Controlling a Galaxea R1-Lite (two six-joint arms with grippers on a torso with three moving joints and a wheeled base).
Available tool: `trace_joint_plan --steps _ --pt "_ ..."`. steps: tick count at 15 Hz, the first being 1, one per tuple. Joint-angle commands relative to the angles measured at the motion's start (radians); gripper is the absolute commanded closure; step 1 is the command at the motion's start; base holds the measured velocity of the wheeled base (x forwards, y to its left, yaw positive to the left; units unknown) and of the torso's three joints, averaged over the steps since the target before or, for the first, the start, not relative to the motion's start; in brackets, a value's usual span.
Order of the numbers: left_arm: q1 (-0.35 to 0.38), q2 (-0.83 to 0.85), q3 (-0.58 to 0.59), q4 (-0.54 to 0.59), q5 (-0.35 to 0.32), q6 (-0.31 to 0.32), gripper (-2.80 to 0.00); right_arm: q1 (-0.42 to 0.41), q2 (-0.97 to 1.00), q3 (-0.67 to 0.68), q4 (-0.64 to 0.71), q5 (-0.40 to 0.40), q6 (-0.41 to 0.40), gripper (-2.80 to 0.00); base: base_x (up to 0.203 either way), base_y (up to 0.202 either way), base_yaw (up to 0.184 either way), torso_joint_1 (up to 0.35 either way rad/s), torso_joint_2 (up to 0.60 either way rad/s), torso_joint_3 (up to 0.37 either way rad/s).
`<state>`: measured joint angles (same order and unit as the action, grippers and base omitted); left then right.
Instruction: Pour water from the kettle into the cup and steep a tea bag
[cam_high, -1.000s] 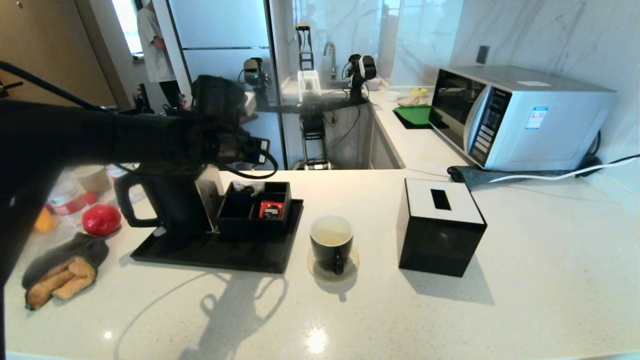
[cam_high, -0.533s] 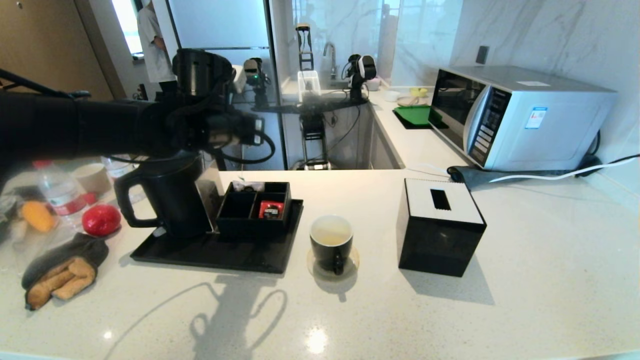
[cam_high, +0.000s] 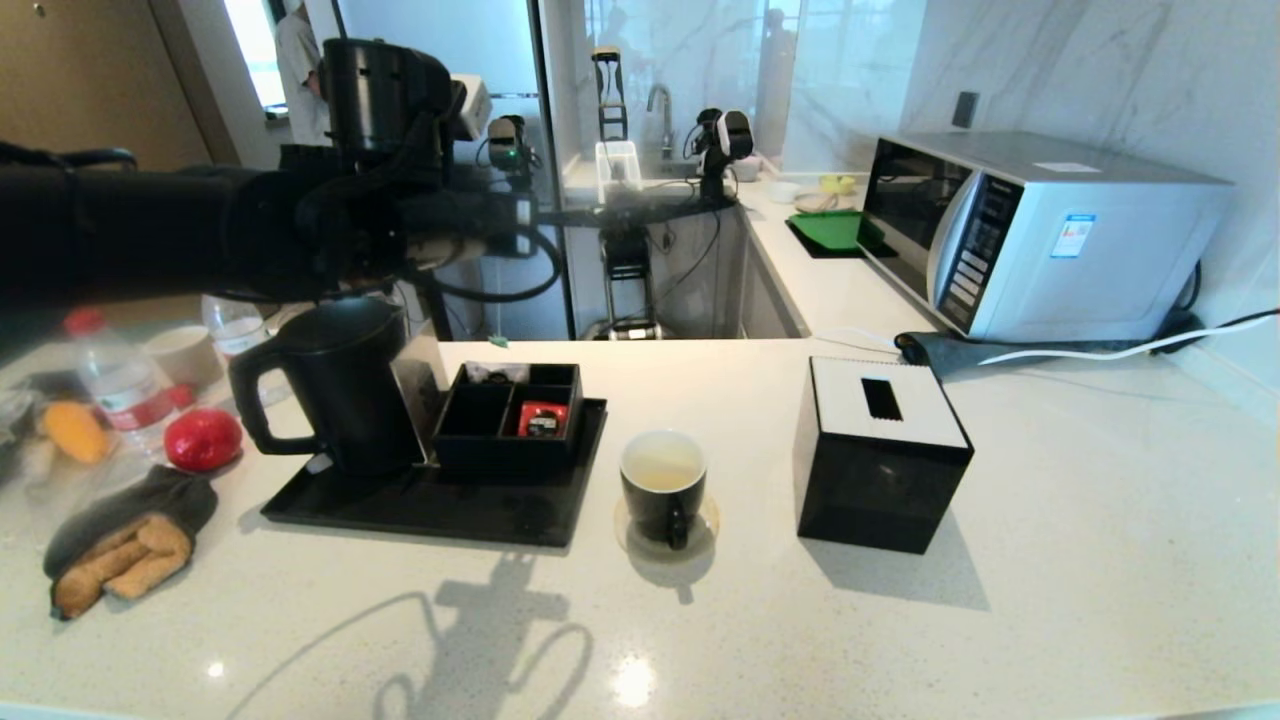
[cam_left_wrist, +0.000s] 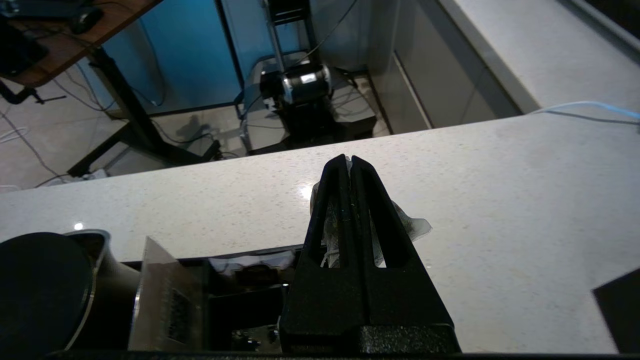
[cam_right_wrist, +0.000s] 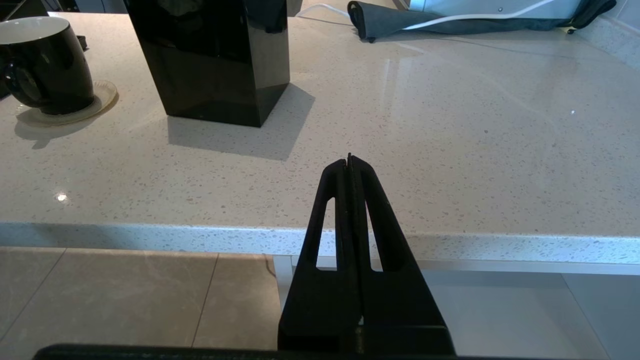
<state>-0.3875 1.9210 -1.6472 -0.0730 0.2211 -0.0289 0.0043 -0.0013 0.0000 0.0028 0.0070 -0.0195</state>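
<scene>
My left gripper (cam_left_wrist: 350, 160) is shut on the tea bag (cam_left_wrist: 412, 226), a pale crumpled bag that bulges out on both sides of the fingers. The left arm (cam_high: 300, 225) hangs high above the kettle (cam_high: 335, 385) and the black organiser (cam_high: 510, 415). A thin string drops from it to a small green tag (cam_high: 497, 342). The black cup (cam_high: 663, 490) stands on a coaster, holding faintly yellowish water (cam_high: 662, 462). My right gripper (cam_right_wrist: 349, 159) is shut and empty, parked at the counter's front edge, with the cup (cam_right_wrist: 47, 65) far off.
Kettle and organiser stand on a black tray (cam_high: 420, 505); a red packet (cam_high: 541, 418) lies in the organiser. A black tissue box (cam_high: 880, 450) stands right of the cup, with a microwave (cam_high: 1040, 230) behind it. Bottles (cam_high: 115, 385), a paper cup (cam_high: 183, 355), a red fruit (cam_high: 203, 438) and a cloth (cam_high: 120, 545) crowd the left.
My left arm has risen from just over the kettle and organiser to well above them, carrying the tea bag up. The string and its tag now dangle over the counter's far edge.
</scene>
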Motion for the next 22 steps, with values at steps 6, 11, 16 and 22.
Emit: trace_joint_plan --steps 6,11,16,22 --pt "-0.061 -0.073 0.010 0.003 -0.001 -0.022 0.00 0.000 0.001 0.000 0.000 0.001 0.000 0.00 0.000 0.000 0.000 0.000 0.00 0.000" --pt "-0.111 -0.159 0.094 0.001 0.001 -0.023 0.00 0.000 0.001 0.000 -0.001 0.001 -0.003 0.00 0.000 0.000 0.000 0.000 0.00 0.000" --pt "-0.119 -0.229 0.191 -0.001 0.002 -0.022 0.00 0.000 0.001 0.000 -0.003 -0.001 -0.009 0.00 0.000 0.000 0.000 0.000 0.00 0.000" --pt "-0.126 -0.250 0.226 -0.001 0.003 -0.022 0.00 0.000 0.033 -0.102 -0.014 0.042 0.003 0.00 0.000 0.000 0.000 0.000 0.00 0.000"
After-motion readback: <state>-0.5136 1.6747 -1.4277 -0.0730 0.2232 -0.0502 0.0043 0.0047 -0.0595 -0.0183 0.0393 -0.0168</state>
